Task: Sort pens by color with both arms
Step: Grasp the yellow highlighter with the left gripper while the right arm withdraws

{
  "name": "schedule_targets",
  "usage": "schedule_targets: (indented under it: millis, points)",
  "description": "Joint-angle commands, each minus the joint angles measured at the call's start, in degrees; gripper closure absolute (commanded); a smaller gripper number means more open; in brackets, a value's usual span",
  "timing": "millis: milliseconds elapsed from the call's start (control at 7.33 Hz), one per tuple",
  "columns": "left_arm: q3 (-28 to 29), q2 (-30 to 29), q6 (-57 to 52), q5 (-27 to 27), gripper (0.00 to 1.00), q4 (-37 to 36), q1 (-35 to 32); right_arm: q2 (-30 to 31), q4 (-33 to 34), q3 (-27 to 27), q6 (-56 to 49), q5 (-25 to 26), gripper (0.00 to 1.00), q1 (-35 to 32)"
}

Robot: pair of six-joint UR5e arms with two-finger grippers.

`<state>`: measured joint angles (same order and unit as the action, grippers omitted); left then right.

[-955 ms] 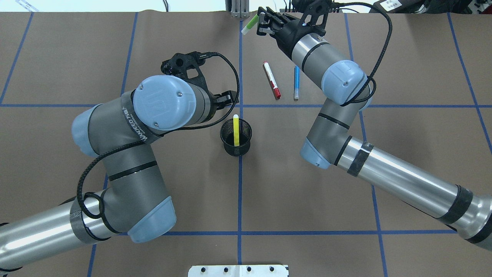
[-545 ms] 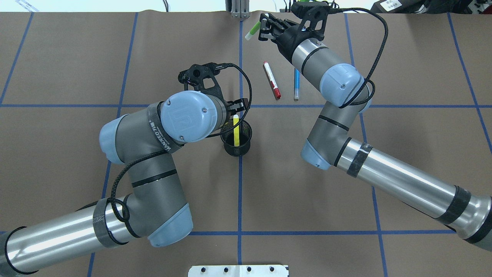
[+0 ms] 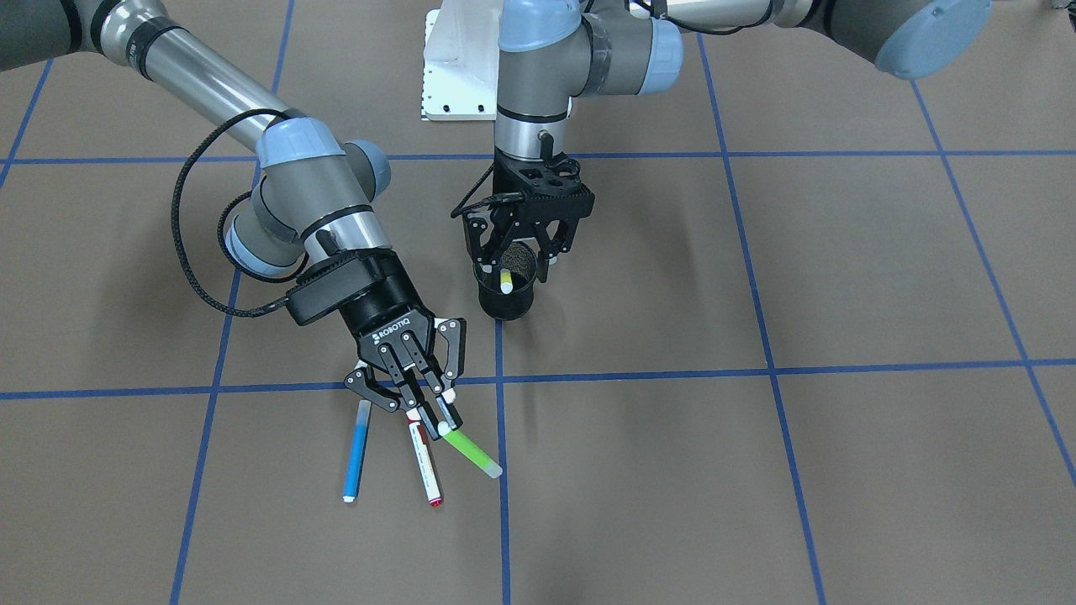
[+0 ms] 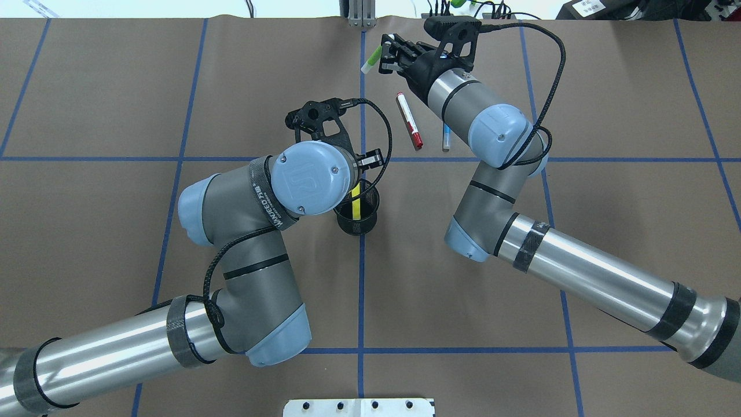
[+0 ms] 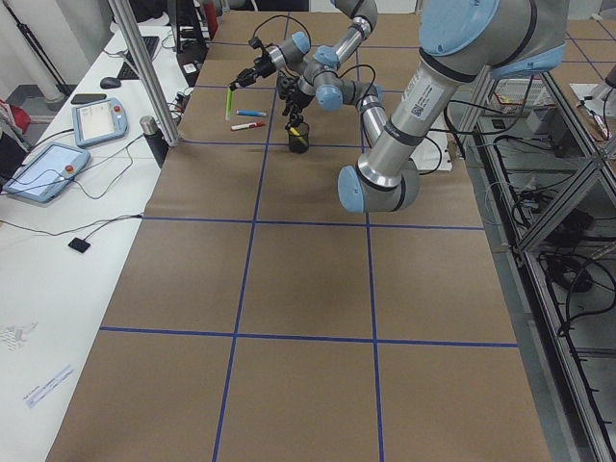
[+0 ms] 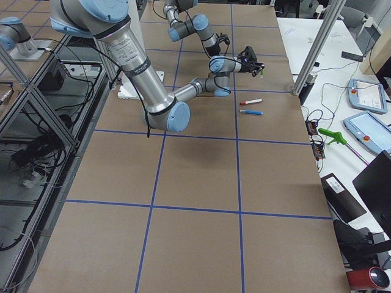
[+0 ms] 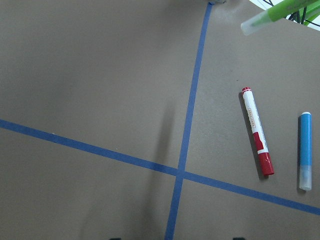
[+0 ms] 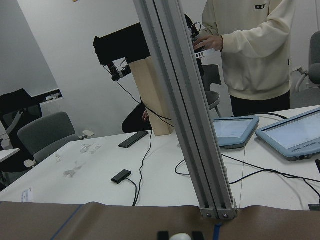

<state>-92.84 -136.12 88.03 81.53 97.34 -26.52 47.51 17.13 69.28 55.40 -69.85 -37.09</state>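
Observation:
My right gripper (image 4: pixel 383 56) (image 3: pixel 444 423) is shut on the bright green pen (image 4: pixel 370 58) (image 3: pixel 472 451) and holds it tilted above the far side of the table, near the centre line. The white-barrelled pen with the red cap (image 4: pixel 408 120) (image 3: pixel 424 466) and the blue pen (image 4: pixel 446 138) (image 3: pixel 357 454) lie side by side on the paper just below it. The yellow pen (image 4: pixel 357 200) (image 3: pixel 506 280) stands in the black mesh cup (image 4: pixel 354 225) (image 3: pixel 504 309). My left gripper (image 3: pixel 513 267) hangs open just over the cup's mouth, its fingers (image 3: pixel 479 252) either side of the yellow pen's tip.
The brown paper table cover carries blue tape grid lines (image 4: pixel 361 289). An aluminium post (image 4: pixel 360 14) stands at the far edge on the centre line. The white base plate (image 4: pixel 359 407) sits at the near edge. Tablets and cables lie on the side bench (image 5: pixel 48 168).
My left arm has swung right and brought its gripper over the cup. My right gripper has carried the green pen a little left and nearer. The red, blue and yellow pens have not moved.

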Motion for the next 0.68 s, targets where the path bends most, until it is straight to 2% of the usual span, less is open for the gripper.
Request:
schedule_targets:
  millis: [0,136,273,545]
  points:
    - [2.6,-1.6,0.0,-1.5,0.45,0.0,0.2,-0.4,-0.1,-0.2,0.8,-0.5,0.25,0.1]
    - [2.7,-1.5,0.0,-1.6,0.45,0.0,0.9,-0.3,-0.1,-0.2,1.5,-1.2,0.15,0.1]
    - [2.7,-1.3,-0.1,-1.9,0.45,0.0,1.2,-0.3,-0.1,0.0,1.6,-1.9,0.12,0.0]
    - [2.7,-1.1,-0.1,-3.8,0.46,-0.1,2.4,-0.1,-0.2,0.2,1.7,-3.2,0.12,-0.7]
